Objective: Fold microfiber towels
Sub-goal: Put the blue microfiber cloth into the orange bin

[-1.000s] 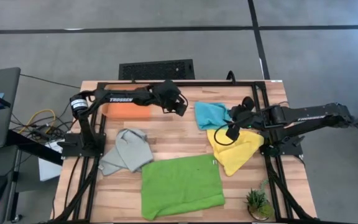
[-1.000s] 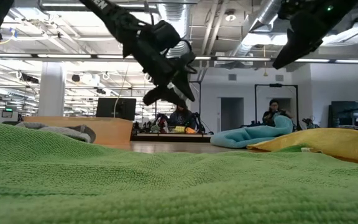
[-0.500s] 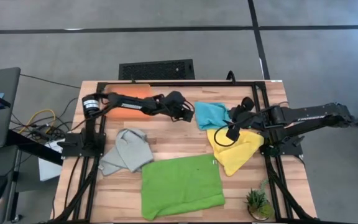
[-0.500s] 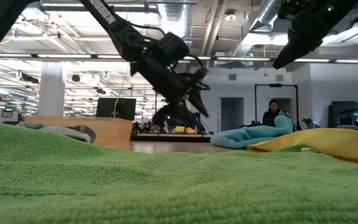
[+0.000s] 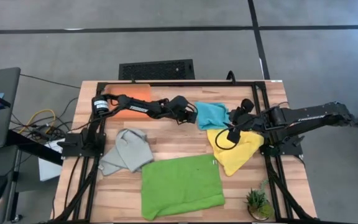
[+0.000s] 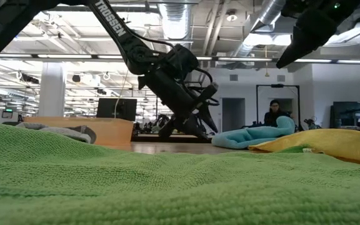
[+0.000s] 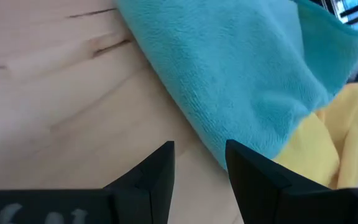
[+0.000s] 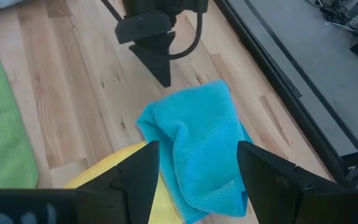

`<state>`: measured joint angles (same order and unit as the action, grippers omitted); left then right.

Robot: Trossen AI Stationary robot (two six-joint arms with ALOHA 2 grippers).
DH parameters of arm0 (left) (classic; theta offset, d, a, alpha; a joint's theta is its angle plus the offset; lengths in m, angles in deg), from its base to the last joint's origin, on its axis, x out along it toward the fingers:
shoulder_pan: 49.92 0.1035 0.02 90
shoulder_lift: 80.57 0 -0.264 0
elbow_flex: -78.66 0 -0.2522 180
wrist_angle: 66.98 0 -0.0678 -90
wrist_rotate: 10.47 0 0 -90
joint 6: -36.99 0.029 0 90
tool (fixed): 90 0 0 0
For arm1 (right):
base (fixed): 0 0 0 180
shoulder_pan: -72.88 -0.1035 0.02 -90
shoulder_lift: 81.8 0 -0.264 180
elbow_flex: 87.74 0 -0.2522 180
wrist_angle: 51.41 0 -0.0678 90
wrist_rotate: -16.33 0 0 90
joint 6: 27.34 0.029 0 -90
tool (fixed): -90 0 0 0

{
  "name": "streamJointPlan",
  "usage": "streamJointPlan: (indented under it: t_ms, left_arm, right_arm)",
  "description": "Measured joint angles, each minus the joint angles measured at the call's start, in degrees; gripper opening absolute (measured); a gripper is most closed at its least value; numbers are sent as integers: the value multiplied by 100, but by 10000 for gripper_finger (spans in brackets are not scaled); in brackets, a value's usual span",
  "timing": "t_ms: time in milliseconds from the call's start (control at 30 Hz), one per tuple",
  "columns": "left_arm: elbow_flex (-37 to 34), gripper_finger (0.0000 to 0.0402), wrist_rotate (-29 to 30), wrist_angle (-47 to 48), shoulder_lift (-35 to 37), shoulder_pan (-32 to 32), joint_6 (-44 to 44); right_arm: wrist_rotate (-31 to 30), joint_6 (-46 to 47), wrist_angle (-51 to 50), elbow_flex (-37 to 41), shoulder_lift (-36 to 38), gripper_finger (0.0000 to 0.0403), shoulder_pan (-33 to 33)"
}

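Grey floor (image 5: pixel 166 43), ceiling strip lights (image 6: pixel 55 58), white walls (image 6: pixel 349 84).

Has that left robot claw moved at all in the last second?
Yes. The left gripper has reached rightward across the table, away from the orange bin, up to the turquoise towel's edge.

Left gripper (image 5: pixel 192 116) swung right and dropped low, fingers apart, now at the blue towel's (image 5: pixel 212 114) edge.
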<state>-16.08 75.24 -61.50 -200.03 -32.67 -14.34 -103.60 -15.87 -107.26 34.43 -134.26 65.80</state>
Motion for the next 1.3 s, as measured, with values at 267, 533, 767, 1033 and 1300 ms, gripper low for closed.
streamJointPlan:
  t_ms: [267, 533, 767, 1033, 1300]
  left_arm:
    - [11, 135, 207, -361, -170, -43, -177]
    - [38, 135, 219, -855, -483, -76, -345]
    - [107, 135, 293, -900, -512, -99, -293]
    - [199, 135, 439, -609, -522, -126, -392]
    - [197, 135, 543, -627, -525, -170, -534]
  right_arm:
    - [-5, -1, -77, 0, -3, 240, -3]
    - [-7, -1, -100, 0, -3, 240, -3]
    - [-5, -3, -115, 0, -3, 240, -3]
    - [-3, -3, -118, 0, -2, 240, -3]
    - [-3, -4, -119, 0, -1, 240, -3]
